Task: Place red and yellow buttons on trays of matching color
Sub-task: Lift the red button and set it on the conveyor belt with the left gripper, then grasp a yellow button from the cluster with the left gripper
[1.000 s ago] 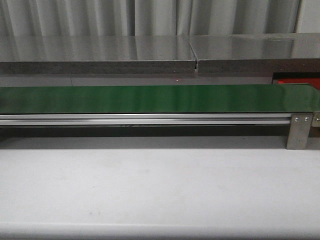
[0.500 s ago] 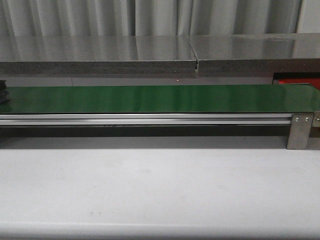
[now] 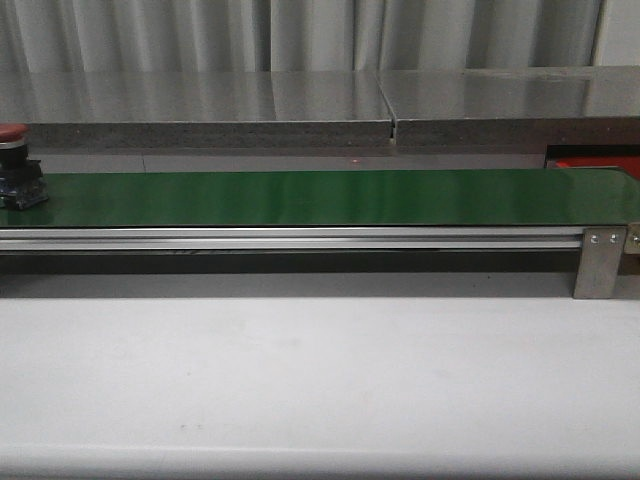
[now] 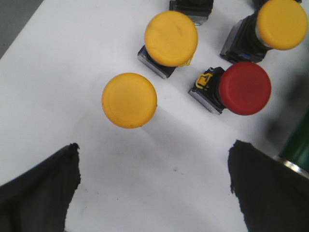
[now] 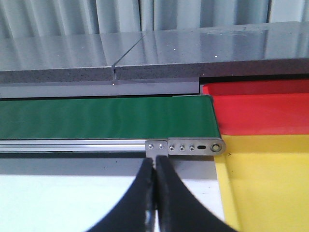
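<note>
A red button (image 3: 18, 172) with a black base rides on the far left end of the green belt (image 3: 320, 197). In the left wrist view three yellow buttons (image 4: 129, 100) (image 4: 171, 38) (image 4: 282, 23) and one red button (image 4: 244, 88) stand on a white surface. My left gripper (image 4: 154, 186) is open and empty, short of the nearest yellow button. My right gripper (image 5: 155, 166) is shut and empty in front of the belt's right end. The red tray (image 5: 260, 113) and the yellow tray (image 5: 270, 183) lie beside that end. A corner of the red tray (image 3: 595, 164) shows in the front view.
A grey steel counter (image 3: 320, 105) runs behind the belt. The belt's metal rail and end bracket (image 3: 598, 262) stand at the right. A white table (image 3: 320, 380) spreads in front. A further dark button base (image 4: 191, 6) sits at the edge of the left wrist view.
A red button has come into view on the left end of the belt, moving rightward. Nothing else in the front view has changed.
</note>
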{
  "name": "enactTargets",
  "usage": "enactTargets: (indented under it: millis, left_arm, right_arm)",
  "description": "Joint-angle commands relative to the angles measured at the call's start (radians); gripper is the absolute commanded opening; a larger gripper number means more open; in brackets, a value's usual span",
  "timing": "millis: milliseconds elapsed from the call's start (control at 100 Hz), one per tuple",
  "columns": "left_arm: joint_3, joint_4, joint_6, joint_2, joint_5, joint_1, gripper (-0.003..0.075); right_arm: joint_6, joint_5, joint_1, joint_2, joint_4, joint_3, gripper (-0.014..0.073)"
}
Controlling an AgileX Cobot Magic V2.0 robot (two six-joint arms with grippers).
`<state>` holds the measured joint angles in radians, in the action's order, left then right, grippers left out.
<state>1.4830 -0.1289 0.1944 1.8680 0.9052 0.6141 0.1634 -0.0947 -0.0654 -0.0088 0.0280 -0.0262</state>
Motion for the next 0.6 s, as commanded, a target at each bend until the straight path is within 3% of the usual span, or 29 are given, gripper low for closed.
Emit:
enactTargets:
  millis: [0, 590]
  left_arm:
    - [0.020, -0.011, 0.017, -0.022, -0.052, 0.004, 0.0599]
    - [0.092, -0.003, 0.028, 0.121, -0.178, 0.037, 0.0599]
  right_arm:
    - [-0.002, 0.086, 0.003, -0.019, 0.004, 0.018, -0.0066]
    - [-0.002, 0.086, 0.003, -0.019, 0.004, 0.018, -0.0066]
